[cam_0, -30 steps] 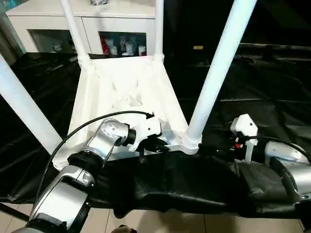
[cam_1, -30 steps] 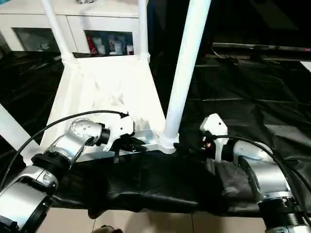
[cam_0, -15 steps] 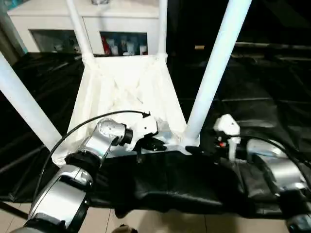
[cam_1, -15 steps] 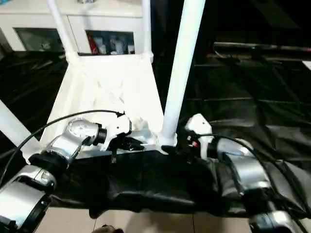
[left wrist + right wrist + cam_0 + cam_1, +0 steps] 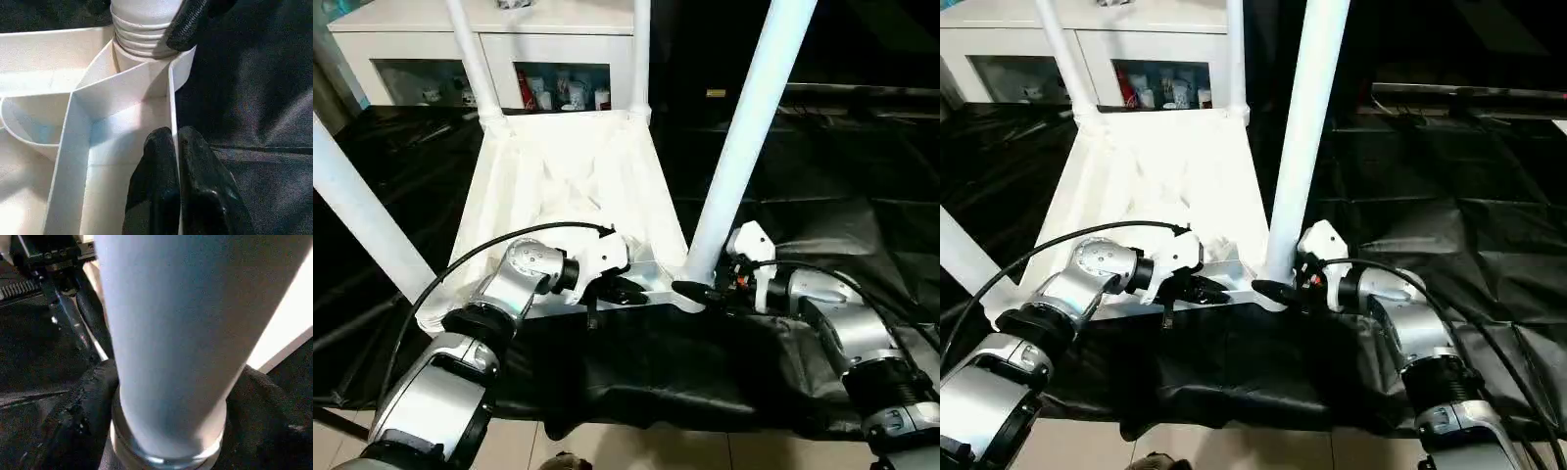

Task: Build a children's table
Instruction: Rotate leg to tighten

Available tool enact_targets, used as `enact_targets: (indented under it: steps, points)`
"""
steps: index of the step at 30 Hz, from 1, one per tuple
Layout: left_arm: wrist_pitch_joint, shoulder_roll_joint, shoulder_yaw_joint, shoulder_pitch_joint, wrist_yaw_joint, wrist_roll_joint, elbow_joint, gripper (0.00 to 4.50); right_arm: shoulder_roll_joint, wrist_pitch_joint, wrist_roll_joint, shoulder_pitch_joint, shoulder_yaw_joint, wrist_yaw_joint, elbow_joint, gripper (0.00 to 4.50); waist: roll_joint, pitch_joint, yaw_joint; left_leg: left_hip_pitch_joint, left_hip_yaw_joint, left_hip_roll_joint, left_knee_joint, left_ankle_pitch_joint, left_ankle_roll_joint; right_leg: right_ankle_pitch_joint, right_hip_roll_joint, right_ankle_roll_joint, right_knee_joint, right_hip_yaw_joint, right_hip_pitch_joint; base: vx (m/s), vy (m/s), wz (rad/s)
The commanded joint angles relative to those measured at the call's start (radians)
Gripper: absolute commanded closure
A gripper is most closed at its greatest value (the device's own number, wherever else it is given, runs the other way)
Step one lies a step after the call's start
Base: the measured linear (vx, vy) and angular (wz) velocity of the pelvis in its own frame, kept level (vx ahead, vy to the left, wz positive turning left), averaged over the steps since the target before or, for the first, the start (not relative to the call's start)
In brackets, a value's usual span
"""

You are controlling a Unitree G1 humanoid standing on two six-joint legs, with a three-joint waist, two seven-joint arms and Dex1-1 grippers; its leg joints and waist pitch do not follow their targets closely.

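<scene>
The white plastic rectangular tabletop (image 5: 570, 186) lies upside down on the black-draped surface (image 5: 862, 196), its ribbed underside facing up, thin walls crossing between shallow pockets. Four long white tapered tube legs stand up from its round corner sockets: two slim-looking ones at the far corners (image 5: 470, 59), (image 5: 640, 54), one at the near left (image 5: 357, 211), and a thick one at the near right (image 5: 744, 137), whose ringed base sits in its socket (image 5: 142, 41). The left gripper (image 5: 173, 147) has its jaws pressed together, pinching the tabletop's thin near edge wall beside that socket. The right gripper (image 5: 700, 292) has its jaws spread around the base of the near right leg, its black fingers (image 5: 83, 411) on either side of the tube.
</scene>
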Motion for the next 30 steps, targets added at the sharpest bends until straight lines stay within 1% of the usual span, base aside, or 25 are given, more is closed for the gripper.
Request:
enact_targets:
  steps: [1,3,9,10,11,12,13,14,15,16,17,18,19,20,21,22,23,24,25,26,27,30]
  points:
    - [-0.006,0.006,0.005,-0.004,-0.011,-0.007,0.02,4.5,-0.001,-0.01,-0.018,-0.017,-0.001,0.005,0.016,1.49,-0.008,-0.063,0.002,0.032,-0.032,0.067,-0.075,-0.232,0.05,-0.018,-0.07,-0.309,-0.074,0.035,0.03,0.0,0.0,0.0]
    - [-0.006,0.006,0.007,-0.006,-0.007,-0.007,0.023,4.5,0.001,-0.02,-0.021,-0.02,-0.002,0.011,0.031,1.71,-0.008,-0.063,0.002,0.031,-0.032,0.068,-0.075,-0.232,0.05,-0.024,-0.071,-0.308,-0.075,0.035,0.03,0.0,0.0,0.0]
    - [-0.002,0.006,0.014,-0.003,0.019,-0.004,0.027,4.5,0.013,-0.021,-0.019,-0.017,0.0,0.014,0.054,1.78,-0.008,-0.062,0.001,0.031,-0.032,0.068,-0.077,-0.243,0.049,-0.037,-0.07,-0.307,-0.076,0.035,0.029,0.0,0.0,0.0]
    - [0.003,0.0,0.021,-0.005,0.055,0.002,0.032,4.5,0.026,-0.021,-0.018,-0.01,-0.002,-0.004,0.067,1.78,-0.007,-0.062,0.001,0.032,-0.033,0.069,-0.079,-0.251,0.044,-0.05,-0.07,-0.304,-0.077,0.035,0.028,0.0,0.0,0.0]
    - [0.011,-0.011,0.027,-0.012,0.116,0.013,0.043,4.5,0.05,-0.026,-0.018,-0.005,-0.015,-0.053,0.088,1.78,-0.007,-0.06,-0.001,0.032,-0.033,0.069,-0.08,-0.264,0.037,-0.066,-0.071,-0.302,-0.079,0.037,0.025,0.0,0.0,0.0]
    - [0.017,-0.019,0.03,-0.018,0.159,0.021,0.051,4.5,0.066,-0.029,-0.018,-0.002,-0.025,-0.089,0.104,1.78,-0.007,-0.056,-0.005,0.034,-0.034,0.068,-0.084,-0.292,0.024,-0.106,-0.073,-0.299,-0.084,0.037,0.023,0.0,0.0,0.0]
    - [0.032,-0.03,0.036,-0.024,0.195,0.024,0.058,4.5,0.083,-0.028,-0.019,-0.001,-0.035,-0.13,0.118,1.78,-0.007,-0.056,-0.005,0.034,-0.034,0.068,-0.084,-0.292,0.024,-0.106,-0.073,-0.299,-0.084,0.037,0.023,0.0,0.0,0.0]
    - [0.058,-0.049,0.045,-0.033,0.254,0.026,0.07,4.5,0.111,-0.026,-0.02,0.0,-0.053,-0.198,0.141,1.78,-0.01,-0.056,-0.009,0.036,-0.036,0.067,-0.088,-0.314,0.004,-0.167,-0.075,-0.284,-0.089,0.039,0.022,0.0,0.0,0.0]
    - [0.07,-0.066,0.052,-0.041,0.293,0.026,0.077,4.5,0.135,-0.023,-0.02,-0.003,-0.069,-0.258,0.159,1.78,-0.009,-0.056,-0.008,0.038,-0.037,0.067,-0.088,-0.318,-0.003,-0.182,-0.076,-0.278,-0.091,0.039,0.022,0.0,0.0,0.0]
    - [0.078,-0.079,0.056,-0.047,0.32,0.025,0.081,4.5,0.153,-0.02,-0.02,-0.005,-0.081,-0.302,0.172,1.79,-0.009,-0.055,-0.011,0.037,-0.039,0.067,-0.091,-0.322,-0.01,-0.199,-0.075,-0.268,-0.092,0.039,0.022,0.0,0.0,0.0]
    - [0.078,-0.079,0.056,-0.047,0.32,0.025,0.081,4.5,0.153,-0.02,-0.02,-0.005,-0.081,-0.302,0.172,1.79,-0.008,-0.055,-0.013,0.036,-0.039,0.067,-0.092,-0.326,-0.013,-0.204,-0.076,-0.265,-0.093,0.04,0.021,0.0,0.0,0.0]
    - [0.078,-0.079,0.056,-0.047,0.32,0.025,0.081,4.5,0.153,-0.02,-0.02,-0.005,-0.081,-0.302,0.172,1.79,-0.01,-0.056,-0.014,0.035,-0.04,0.065,-0.091,-0.326,-0.012,-0.2,-0.074,-0.255,-0.095,0.039,0.022,0.0,0.0,0.0]
    - [0.087,-0.099,0.059,-0.058,0.359,0.027,0.088,4.5,0.182,-0.015,-0.022,-0.013,-0.097,-0.379,0.193,1.79,-0.008,-0.056,-0.016,0.035,-0.038,0.066,-0.091,-0.315,-0.007,-0.174,-0.073,-0.255,-0.095,0.041,0.019,0.0,0.0,0.0]
    - [0.104,-0.135,0.065,-0.078,0.421,0.027,0.103,4.5,0.226,-0.01,-0.034,-0.031,-0.109,-0.489,0.229,1.79,-0.002,-0.057,-0.019,0.037,-0.037,0.066,-0.091,-0.314,-0.011,-0.162,-0.072,-0.262,-0.093,0.041,0.017,0.0,0.0,0.0]
    - [0.104,-0.135,0.065,-0.078,0.421,0.027,0.103,4.5,0.226,-0.01,-0.034,-0.031,-0.109,-0.489,0.229,1.79,-0.004,-0.06,-0.022,0.035,-0.04,0.063,-0.093,-0.308,-0.019,-0.147,-0.072,-0.263,-0.09,0.039,0.021,0.0,0.0,0.0]
    - [0.116,-0.163,0.07,-0.094,0.474,0.028,0.116,4.5,0.264,-0.006,-0.044,-0.048,-0.116,-0.567,0.257,1.79,-0.006,-0.059,-0.024,0.034,-0.039,0.062,-0.092,-0.305,-0.016,-0.139,-0.071,-0.262,-0.09,0.037,0.023,0.0,0.0,0.0]
    - [0.126,-0.201,0.077,-0.112,0.532,0.027,0.132,4.5,0.316,-0.019,-0.071,-0.068,-0.091,-0.604,0.281,1.79,0.002,-0.058,-0.026,0.034,-0.038,0.061,-0.09,-0.305,-0.016,-0.128,-0.071,-0.267,-0.091,0.038,0.018,0.0,0.0,0.0]
    - [0.127,-0.205,0.078,-0.114,0.539,0.027,0.135,4.5,0.322,-0.021,-0.075,-0.07,-0.087,-0.606,0.284,1.79,-0.002,-0.058,-0.032,0.034,-0.039,0.058,-0.091,-0.312,-0.016,-0.139,-0.07,-0.264,-0.094,0.037,0.021,0.0,0.0,0.0]
    - [0.127,-0.205,0.078,-0.114,0.539,0.027,0.135,4.5,0.322,-0.021,-0.075,-0.07,-0.087,-0.606,0.284,1.45,-0.002,-0.058,-0.032,0.034,-0.039,0.058,-0.091,-0.312,-0.016,-0.139,-0.07,-0.264,-0.094,0.037,0.021,0.0,0.0,0.0]
    - [0.118,-0.217,0.075,-0.116,0.545,0.035,0.139,4.5,0.344,-0.045,-0.092,-0.075,-0.06,-0.567,0.28,1.24,0.002,-0.06,-0.028,0.033,-0.039,0.059,-0.089,-0.318,0.001,-0.157,-0.075,-0.254,-0.099,0.038,0.023,0.0,0.0,0.0]
    - [0.115,-0.218,0.073,-0.115,0.542,0.037,0.138,4.5,0.346,-0.048,-0.093,-0.075,-0.057,-0.557,0.277,1.24,0.001,-0.059,-0.028,0.032,-0.039,0.06,-0.089,-0.314,0.004,-0.154,-0.074,-0.25,-0.1,0.038,0.023,0.0,0.0,0.0]
    - [0.098,-0.211,0.065,-0.102,0.511,0.042,0.128,4.5,0.34,-0.068,-0.101,-0.072,-0.035,-0.504,0.256,0.87,0.001,-0.06,-0.028,0.032,-0.038,0.062,-0.091,-0.306,0.019,-0.125,-0.071,-0.249,-0.098,0.037,0.023,0.0,0.0,0.0]
